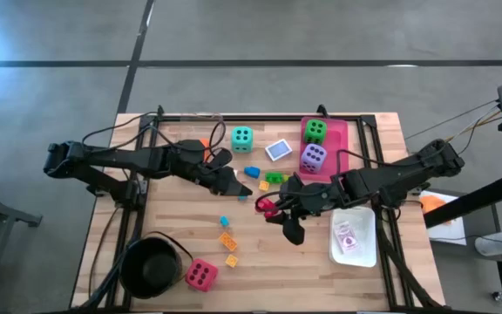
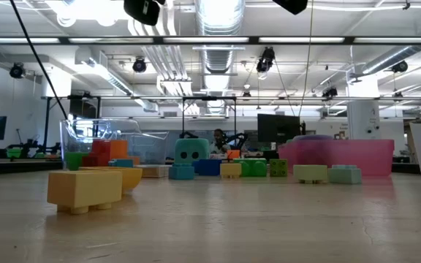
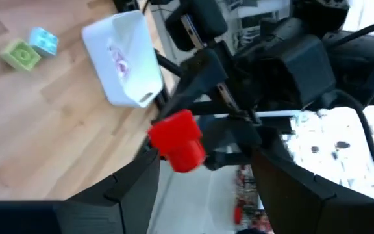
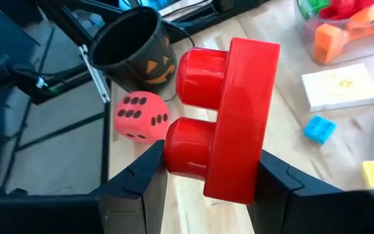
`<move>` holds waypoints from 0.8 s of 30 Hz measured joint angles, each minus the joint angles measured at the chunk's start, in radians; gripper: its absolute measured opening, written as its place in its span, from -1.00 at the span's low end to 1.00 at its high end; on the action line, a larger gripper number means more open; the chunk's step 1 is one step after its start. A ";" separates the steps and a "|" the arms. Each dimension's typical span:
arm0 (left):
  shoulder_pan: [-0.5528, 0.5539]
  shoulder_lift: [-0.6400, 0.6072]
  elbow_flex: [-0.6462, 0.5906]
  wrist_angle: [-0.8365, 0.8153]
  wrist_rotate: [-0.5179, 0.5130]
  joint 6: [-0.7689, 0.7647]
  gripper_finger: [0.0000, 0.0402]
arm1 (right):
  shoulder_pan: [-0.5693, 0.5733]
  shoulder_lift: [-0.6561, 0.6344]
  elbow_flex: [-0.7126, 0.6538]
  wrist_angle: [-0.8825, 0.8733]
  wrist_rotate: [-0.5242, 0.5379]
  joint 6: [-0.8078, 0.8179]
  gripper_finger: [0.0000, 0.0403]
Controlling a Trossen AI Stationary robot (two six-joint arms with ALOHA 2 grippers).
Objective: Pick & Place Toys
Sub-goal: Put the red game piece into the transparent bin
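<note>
Fingers of the right end effector (image 4: 210, 172) pinch a red block (image 4: 229, 120); left end effector (image 3: 203, 172) stands spread, empty.

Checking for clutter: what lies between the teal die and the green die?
In the high view, one picture card lies between the teal die and the green die.

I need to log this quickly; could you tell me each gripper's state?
Left gripper: open, holding nothing.
Right gripper: shut on the red block.
</note>
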 joint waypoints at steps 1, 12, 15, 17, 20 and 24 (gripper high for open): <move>-0.001 0.007 0.000 0.017 0.002 -0.017 0.22 | -0.003 0.003 0.010 -0.021 0.003 -0.015 -0.25; -0.007 0.045 0.000 0.044 0.006 -0.091 0.22 | -0.030 0.032 0.077 -0.088 0.013 -0.047 -0.25; -0.007 0.057 0.000 0.049 -0.005 -0.108 0.22 | -0.031 0.032 0.077 -0.092 0.011 -0.045 -0.25; -0.007 0.070 0.000 0.052 -0.013 -0.120 0.22 | -0.032 0.032 0.077 -0.091 0.011 -0.045 -0.25; -0.007 0.089 0.000 0.057 -0.016 -0.134 0.22 | -0.034 0.032 0.077 -0.091 0.011 -0.045 -0.25; -0.005 0.108 0.004 0.072 -0.031 -0.134 0.22 | -0.039 0.036 0.080 -0.081 -0.012 -0.049 -0.25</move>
